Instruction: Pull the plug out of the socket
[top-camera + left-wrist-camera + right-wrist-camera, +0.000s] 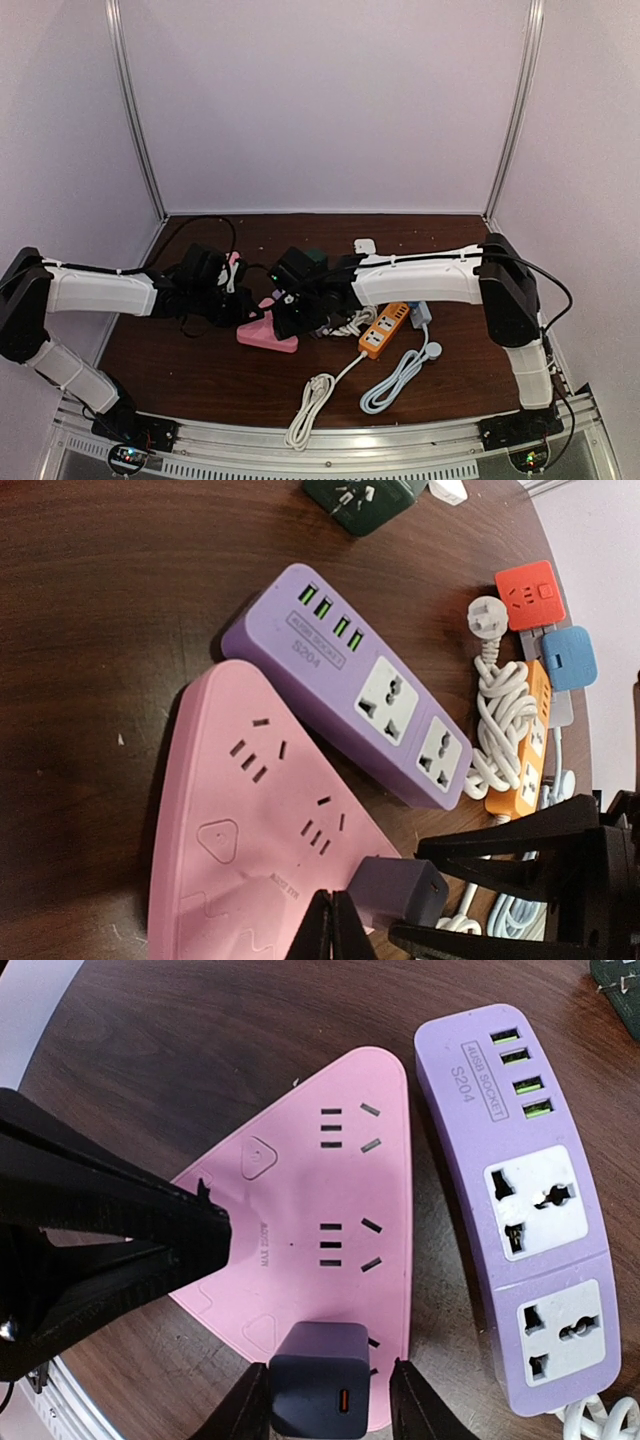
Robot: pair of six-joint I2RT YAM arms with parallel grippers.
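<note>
A pink triangular socket lies flat on the dark wooden table. A dark navy plug with an orange port stands in it near one corner. My right gripper is open and straddles the plug: one finger touches its side, the other stands a small gap away. My left gripper is shut, its tips hovering above the pink socket a little way from the plug. From above, both grippers meet over the socket, and the plug is hidden under them.
A purple power strip lies right beside the pink socket. Beyond it are an orange strip, coiled white cables, red and blue adapters, and a dark green adapter.
</note>
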